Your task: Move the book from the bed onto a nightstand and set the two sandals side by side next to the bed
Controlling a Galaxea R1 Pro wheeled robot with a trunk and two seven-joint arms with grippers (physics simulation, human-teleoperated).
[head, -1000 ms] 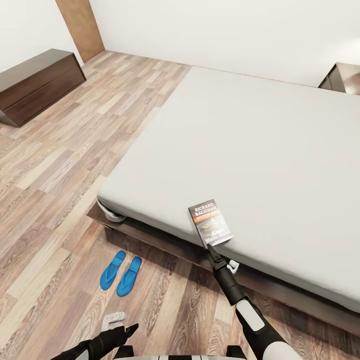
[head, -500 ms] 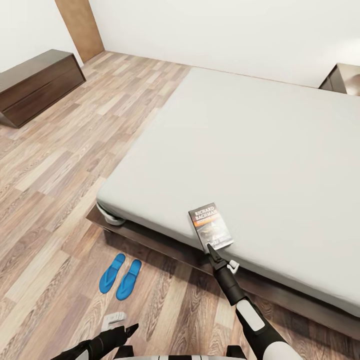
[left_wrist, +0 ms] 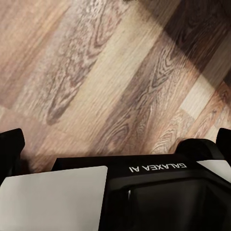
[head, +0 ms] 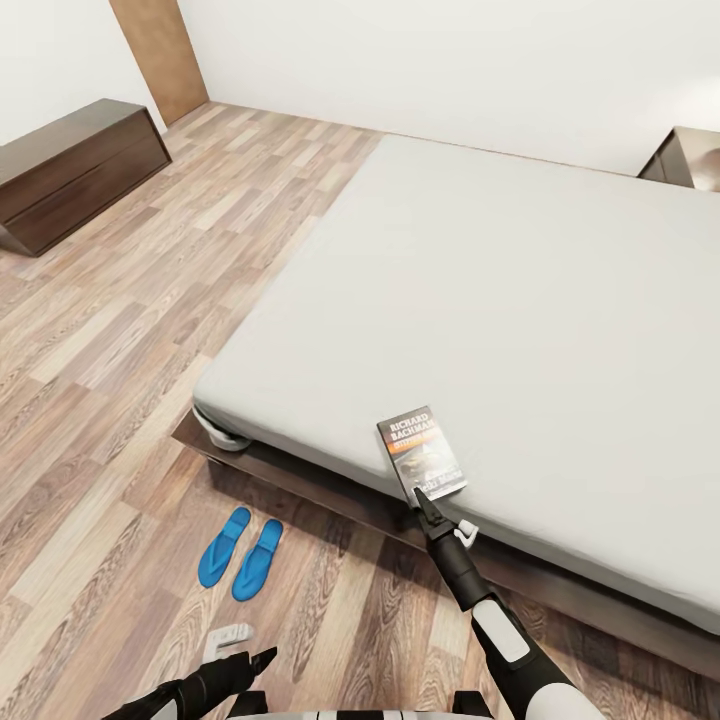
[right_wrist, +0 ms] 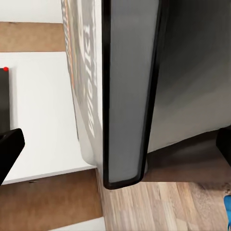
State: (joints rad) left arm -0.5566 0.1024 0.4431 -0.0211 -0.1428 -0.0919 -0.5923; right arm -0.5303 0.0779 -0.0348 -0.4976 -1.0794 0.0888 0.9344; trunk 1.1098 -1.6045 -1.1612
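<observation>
Seemingly, right end effector [head: 421, 497] at book [head: 421, 454].

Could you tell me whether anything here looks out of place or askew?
Only the small dark paperback book: it lies skewed at the grey mattress's near edge. The bright blue sandals sit neatly paired on the wood floor.

Our right arm reached forward, right gripper [head: 424, 497] with jaws spread; left gripper [head: 258, 659] hung low, jaws apart.

White walls [head: 450, 60], wood-plank floor [head: 130, 330], long dark cabinet [head: 70, 170], brown door [head: 160, 55]
</observation>
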